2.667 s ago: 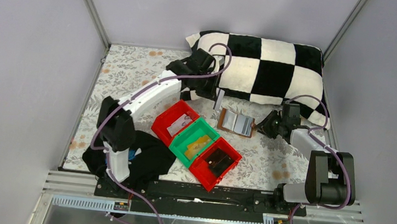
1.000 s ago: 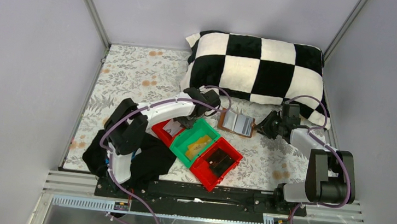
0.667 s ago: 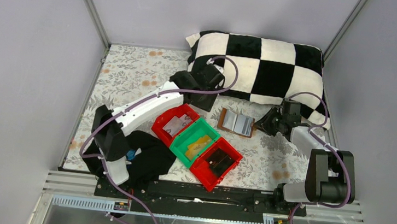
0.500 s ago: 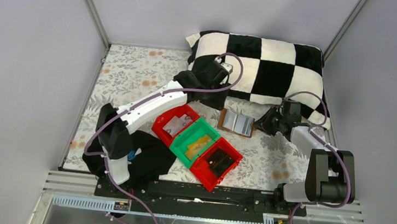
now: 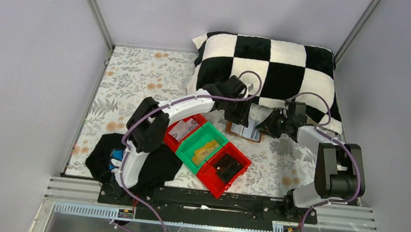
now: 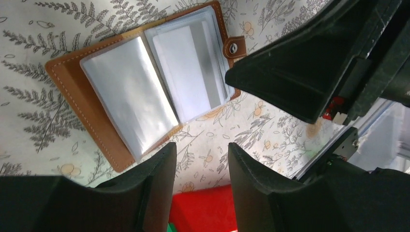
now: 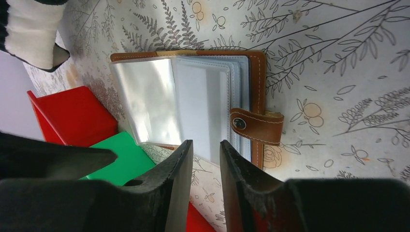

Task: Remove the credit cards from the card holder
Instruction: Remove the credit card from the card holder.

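Left gripper (image 6: pixel 200 147) hangs over one long edge of the card holder (image 6: pixel 145 87), fingers spread and nothing between them. We see the holder lying open and flat on the flowered cloth (image 6: pixel 29 111), clear sleeves facing up, with a pale credit card (image 6: pixel 186 72) in the sleeve beside the snap strap (image 7: pixel 254 126). Right gripper (image 7: pixel 206 145) sits at that strap side, its fingers narrowly parted and gripping nothing.

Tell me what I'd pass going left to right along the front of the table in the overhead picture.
black cloth → red bin → green bin → second red bin → right arm
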Action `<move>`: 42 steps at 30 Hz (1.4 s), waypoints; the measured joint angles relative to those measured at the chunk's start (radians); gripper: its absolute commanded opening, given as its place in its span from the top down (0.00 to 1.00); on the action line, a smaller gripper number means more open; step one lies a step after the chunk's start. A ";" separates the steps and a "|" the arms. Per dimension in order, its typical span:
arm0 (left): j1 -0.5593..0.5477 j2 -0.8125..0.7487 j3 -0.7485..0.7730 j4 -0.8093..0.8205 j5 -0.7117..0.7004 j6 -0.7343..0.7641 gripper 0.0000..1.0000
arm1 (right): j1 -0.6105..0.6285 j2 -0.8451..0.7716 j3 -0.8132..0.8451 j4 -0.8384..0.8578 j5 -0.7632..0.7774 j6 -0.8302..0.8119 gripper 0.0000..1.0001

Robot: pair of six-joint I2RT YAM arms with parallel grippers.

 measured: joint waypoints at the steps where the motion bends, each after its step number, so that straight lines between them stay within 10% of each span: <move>1: 0.009 0.014 -0.002 0.013 0.024 -0.008 0.53 | 0.003 0.009 0.000 0.007 -0.004 0.000 0.65; 42: 0.092 0.034 -0.068 0.156 0.181 -0.037 0.49 | 0.024 -0.031 -0.070 0.083 0.029 0.029 0.63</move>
